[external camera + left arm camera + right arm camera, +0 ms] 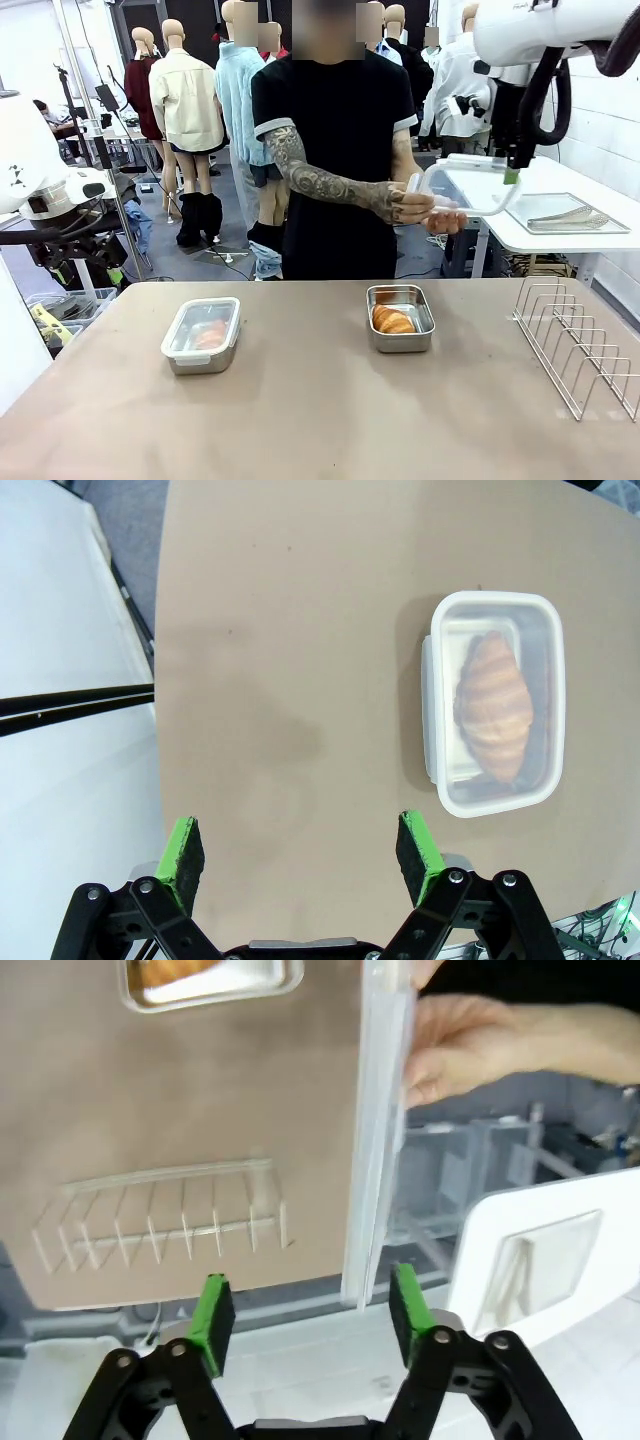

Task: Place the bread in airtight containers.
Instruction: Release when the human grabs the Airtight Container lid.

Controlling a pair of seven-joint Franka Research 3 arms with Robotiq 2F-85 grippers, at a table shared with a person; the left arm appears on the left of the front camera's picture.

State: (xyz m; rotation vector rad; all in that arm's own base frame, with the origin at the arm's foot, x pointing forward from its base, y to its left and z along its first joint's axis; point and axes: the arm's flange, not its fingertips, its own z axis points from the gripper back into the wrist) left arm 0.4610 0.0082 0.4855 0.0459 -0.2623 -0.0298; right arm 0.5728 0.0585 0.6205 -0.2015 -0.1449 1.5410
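A: Handover, from the front. The right claw [512,172] is raised over the counter's far edge with the clear lid [468,188] just under its green pad, and the person's hand [425,208] grips the lid's opposite end. The lid is probably held up there so it can pass across. Below the claw, nearer us, the open container [400,318] holds a bare croissant [392,320]; it is uncovered because this is likely its lid. Far to the side sits the lidded container [201,335].

B: Left wrist next?

A: The left claw [300,850] is spread wide and empty above the counter [280,660]. Ahead of it and off to one side lies the lidded container [495,702], its croissant [493,706] sealed under a clear cover.

B: Right wrist?

A: The right claw [308,1305] has its jaws parted, the lid [378,1130] edge-on just inside one pad. I cannot tell whether it touches. The hand [470,1045] holds the lid beyond.
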